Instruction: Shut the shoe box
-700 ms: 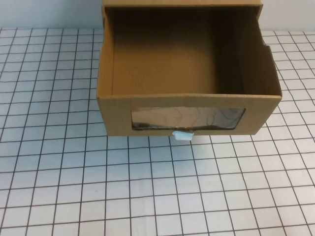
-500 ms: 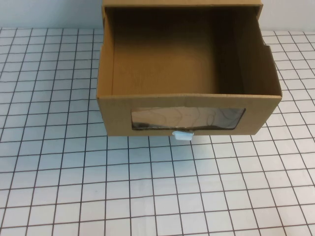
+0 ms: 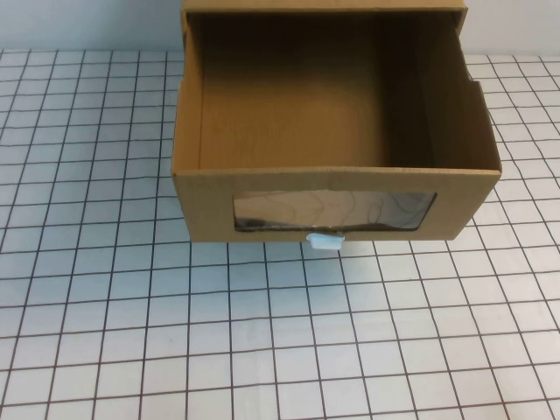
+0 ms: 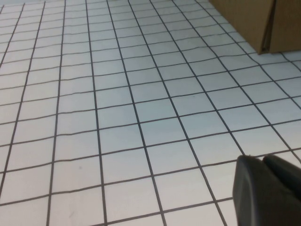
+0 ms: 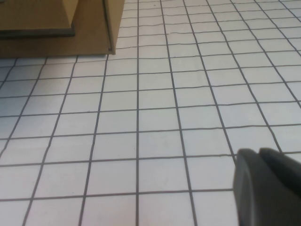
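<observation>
A: Where do we find the shoe box?

B: It sits at the far middle of the white gridded table. Its drawer is pulled well out toward us, open on top, and we see nothing inside but bare brown cardboard. The outer sleeve shows only as a strip at the far edge, behind the drawer.

A: And the drawer's front?

B: The clear window is set in the front panel, with a seam above it, and the small white pull tab hangs just below the window, clear of the table.

A: Where is the left gripper?

B: It is out of the high view. From its wrist camera we see it low over the table, well apart from the shoe box, whose corner shows far off. Whether it is spread or pressed together we cannot tell.

A: And the right gripper?

B: Likewise low over the table, well apart from the shoe box. Only one dark part shows, so its state we cannot tell either
</observation>
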`<state>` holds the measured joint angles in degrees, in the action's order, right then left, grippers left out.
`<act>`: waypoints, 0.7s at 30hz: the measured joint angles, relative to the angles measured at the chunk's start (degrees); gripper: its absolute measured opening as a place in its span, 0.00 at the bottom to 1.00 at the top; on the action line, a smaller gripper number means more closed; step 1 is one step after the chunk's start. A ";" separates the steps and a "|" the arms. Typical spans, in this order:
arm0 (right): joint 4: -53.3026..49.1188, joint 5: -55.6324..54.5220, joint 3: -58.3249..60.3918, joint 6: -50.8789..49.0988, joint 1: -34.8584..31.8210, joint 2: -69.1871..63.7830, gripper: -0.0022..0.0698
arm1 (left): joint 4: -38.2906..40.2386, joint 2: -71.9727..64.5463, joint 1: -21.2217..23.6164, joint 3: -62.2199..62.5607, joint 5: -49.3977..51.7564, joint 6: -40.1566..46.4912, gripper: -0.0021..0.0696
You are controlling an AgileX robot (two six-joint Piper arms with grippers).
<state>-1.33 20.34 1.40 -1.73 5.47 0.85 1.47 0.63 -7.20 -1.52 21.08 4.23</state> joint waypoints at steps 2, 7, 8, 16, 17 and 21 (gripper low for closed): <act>0.00 0.00 0.00 0.00 0.00 0.00 0.01 | 0.00 0.00 0.00 0.00 0.00 0.00 0.02; 0.00 -1.62 0.12 0.00 0.00 0.00 0.01 | 0.00 0.00 0.00 0.00 -2.08 0.00 0.02; 0.00 -2.81 0.12 0.00 0.00 0.00 0.01 | 0.00 0.00 0.00 0.00 -3.78 0.00 0.02; 0.00 -28.42 0.12 0.00 0.00 0.00 0.01 | 0.00 0.00 0.00 0.00 -27.98 0.00 0.02; 0.00 -33.17 0.12 0.00 0.00 0.00 0.01 | 0.00 0.00 0.00 0.00 -32.22 0.00 0.02; 0.00 -49.74 0.12 0.00 0.00 0.00 0.01 | 0.00 0.00 0.00 0.00 -46.99 -0.03 0.02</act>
<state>-1.33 -29.40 1.52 -1.73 5.47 0.85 1.47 0.63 -7.20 -1.52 -25.91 4.20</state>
